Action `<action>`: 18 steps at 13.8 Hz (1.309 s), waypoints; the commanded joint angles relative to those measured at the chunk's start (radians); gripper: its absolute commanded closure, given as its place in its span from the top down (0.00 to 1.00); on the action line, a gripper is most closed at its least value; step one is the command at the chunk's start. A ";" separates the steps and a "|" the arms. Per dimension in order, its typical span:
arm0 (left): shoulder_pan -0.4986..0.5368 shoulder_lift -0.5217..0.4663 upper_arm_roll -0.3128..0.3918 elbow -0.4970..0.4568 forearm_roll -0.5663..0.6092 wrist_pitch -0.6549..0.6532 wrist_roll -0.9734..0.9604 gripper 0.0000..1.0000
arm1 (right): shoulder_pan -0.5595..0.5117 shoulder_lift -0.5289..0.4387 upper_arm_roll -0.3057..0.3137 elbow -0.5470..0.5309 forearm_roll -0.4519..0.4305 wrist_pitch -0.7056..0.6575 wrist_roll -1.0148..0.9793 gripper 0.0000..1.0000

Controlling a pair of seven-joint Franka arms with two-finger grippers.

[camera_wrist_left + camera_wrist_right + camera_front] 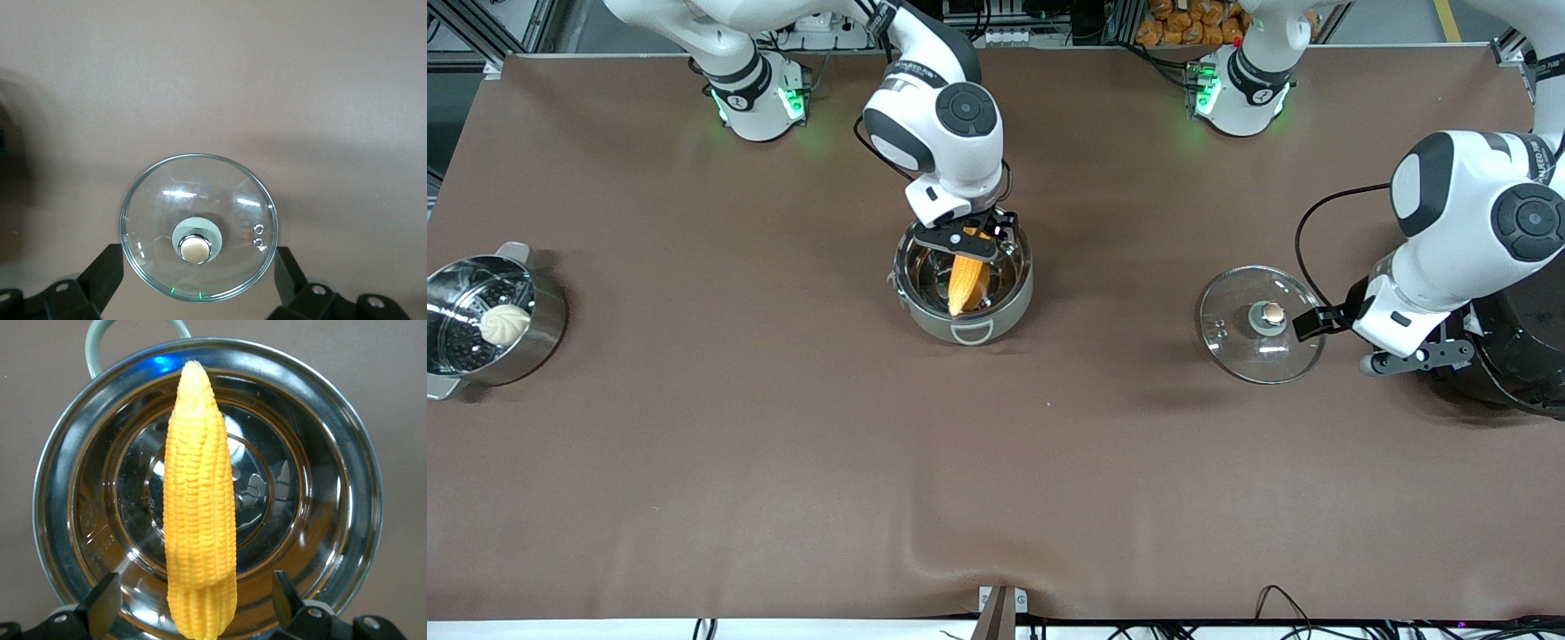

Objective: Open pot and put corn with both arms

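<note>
The steel pot [934, 324] stands uncovered at mid-table. The yellow-orange corn [967, 280] lies in it, leaning with its tip against the rim nearer the front camera; it also shows in the right wrist view [199, 513] inside the pot [333, 453]. My right gripper [969, 238] hangs open just over the pot [195, 587], its fingers clear of the cob on both sides. The glass lid [1232, 342] lies flat on the table toward the left arm's end, knob up. My left gripper [1316, 322] is open and empty above the lid's edge [197, 257], and the lid [200, 193] shows below it.
A steel steamer pot [543, 329] with a white bun [505, 324] stands at the right arm's end of the table. A big black rice cooker [1516, 364] stands at the left arm's end, right beside the left wrist.
</note>
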 commanded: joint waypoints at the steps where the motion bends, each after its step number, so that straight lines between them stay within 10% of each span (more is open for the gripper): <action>1: 0.002 0.004 -0.006 0.020 0.015 -0.041 0.007 1.00 | -0.065 -0.053 0.007 -0.002 -0.012 0.007 -0.011 1.00; 4: 0.002 0.004 -0.006 0.020 0.015 -0.043 0.007 1.00 | -0.205 -0.194 -0.034 0.021 0.170 -0.071 -0.291 1.00; 11: 0.003 0.003 -0.006 0.020 0.015 -0.045 0.007 1.00 | -0.280 -0.368 -0.449 0.062 0.310 -0.252 -0.963 1.00; 18: 0.014 -0.002 0.003 0.063 0.013 -0.089 0.046 1.00 | -0.378 -0.366 -0.573 0.079 0.310 -0.276 -1.224 1.00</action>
